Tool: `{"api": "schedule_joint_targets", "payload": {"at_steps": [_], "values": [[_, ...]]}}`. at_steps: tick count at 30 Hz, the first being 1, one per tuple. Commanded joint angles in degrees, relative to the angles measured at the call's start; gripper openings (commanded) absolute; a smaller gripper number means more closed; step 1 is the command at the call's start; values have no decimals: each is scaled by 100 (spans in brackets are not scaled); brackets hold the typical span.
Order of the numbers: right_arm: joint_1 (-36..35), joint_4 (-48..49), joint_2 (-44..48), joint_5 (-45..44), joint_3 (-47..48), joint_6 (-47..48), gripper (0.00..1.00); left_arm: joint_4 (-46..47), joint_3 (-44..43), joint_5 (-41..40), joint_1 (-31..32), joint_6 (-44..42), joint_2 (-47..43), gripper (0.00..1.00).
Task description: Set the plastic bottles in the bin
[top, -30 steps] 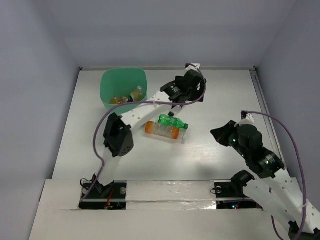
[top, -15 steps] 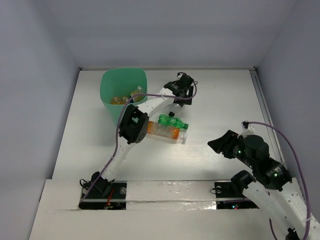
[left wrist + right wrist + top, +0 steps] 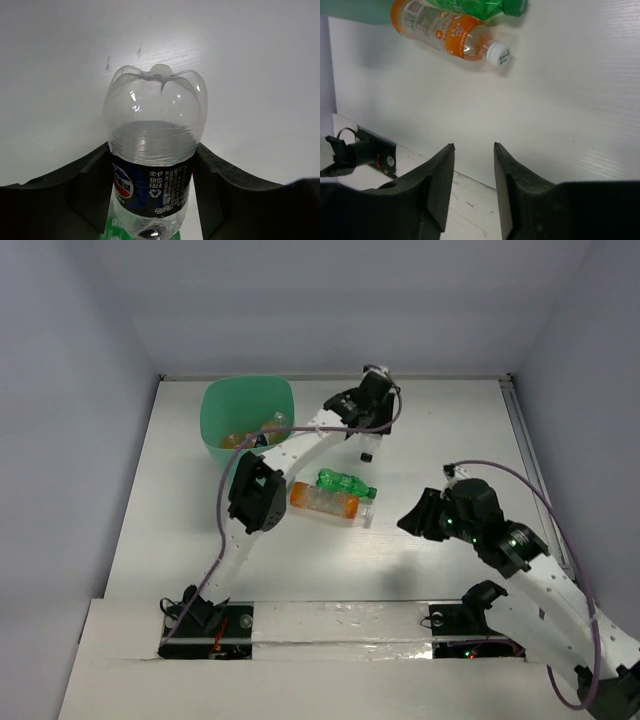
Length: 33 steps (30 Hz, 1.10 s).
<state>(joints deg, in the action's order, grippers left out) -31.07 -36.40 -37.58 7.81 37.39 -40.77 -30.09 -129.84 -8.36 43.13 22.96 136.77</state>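
The left pincer [image 3: 152, 172] pinches a clear dark-labelled bottle [image 3: 155, 115] at its label band. The bottle's cap end is cut off at the wrist view's bottom edge, and its glossy, petal-lobed base points away. The right pincer [image 3: 472, 150] stands spread over the white tabletop [image 3: 560, 100]. An orange bottle [image 3: 325, 501] and a ribbed green bottle [image 3: 345, 483] lie touching, near the mint-green bin [image 3: 215, 410]. The bin holds what seem to be more orange-filled bottles [image 3: 238, 440], partly hidden.

clear bottle [image 3: 155, 145] cut off below, green bottle [image 3: 490, 6] cropped
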Motion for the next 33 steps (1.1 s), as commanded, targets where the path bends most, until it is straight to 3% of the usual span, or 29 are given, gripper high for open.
{"api": "schedule_joint_targets", "payload": {"at_steps": [1,4,6,10,11,15,19,22,23,26,33], "values": [[22,985,-974,536,610,700,40,573,-394,80,-173,-2,-2132,45],[-30,1144,-1776,748,1041,1218,39,784,166,107,-454,33,-2899,43],[-153,1057,-2541,669,1612,1475,43,838,537,37,-726,33,-3655,43],[-592,863,-3666,502,2640,2020,62,829,1695,-227,-1254,-46,-4893,43],[-680,793,-3877,397,2842,2090,71,855,1934,-262,-1359,-46,-5079,43],[-1085,381,-4871,195,3765,2503,85,1039,3042,-289,-1948,-107,-5845,43],[-1393,11,-5898,115,4635,2951,87,1329,4139,-403,-2493,-283,-6250,46],[-1559,-209,-6278,-51,4970,3110,87,1654,4580,-219,-2792,-432,-6364,63],[-1560,-218,-6453,-139,5111,3128,87,1716,4756,-201,-2793,-468,-6347,74],[-1613,-262,-6708,-429,5366,3128,87,1769,4828,-105,-2907,-503,-6277,86],[-1789,53,-7104,-684,5385,3190,88,1638,4679,361,-2907,-415,-6575,89]]}}
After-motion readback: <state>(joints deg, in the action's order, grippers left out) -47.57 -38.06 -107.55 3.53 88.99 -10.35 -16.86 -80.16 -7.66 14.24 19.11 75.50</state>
